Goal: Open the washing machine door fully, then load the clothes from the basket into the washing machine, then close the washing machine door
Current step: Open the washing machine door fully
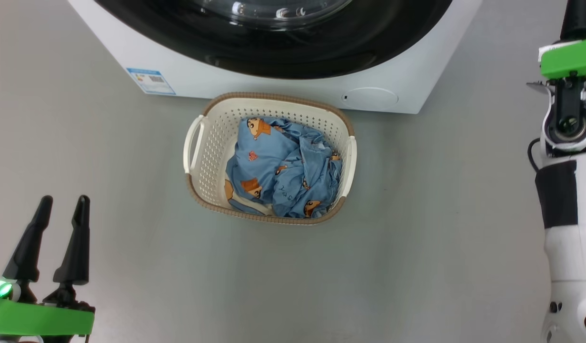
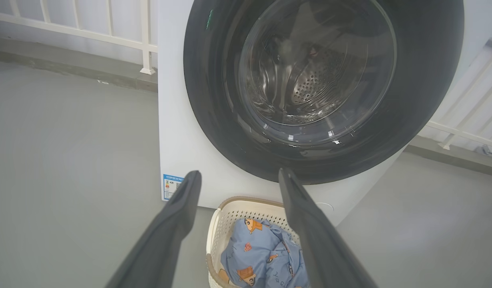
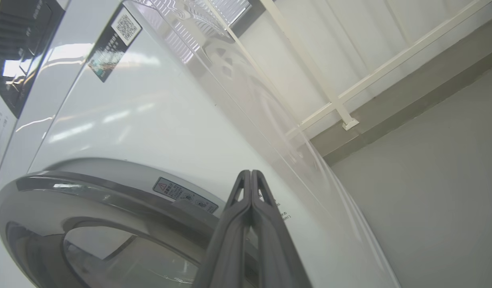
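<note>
- The washing machine door (image 2: 321,80) lies shut across the drum mouth, barring any way in.
- The basket (image 1: 212,143) stands just before the washing machine (image 1: 202,81), its top open above the clothes (image 1: 283,166).
- Bare grey floor (image 1: 416,247) spreads on both sides of the basket.

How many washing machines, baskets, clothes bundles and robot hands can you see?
washing machine: 1
basket: 1
clothes bundle: 1
robot hands: 2 (left hand open, right hand shut)
Total: 5
</note>
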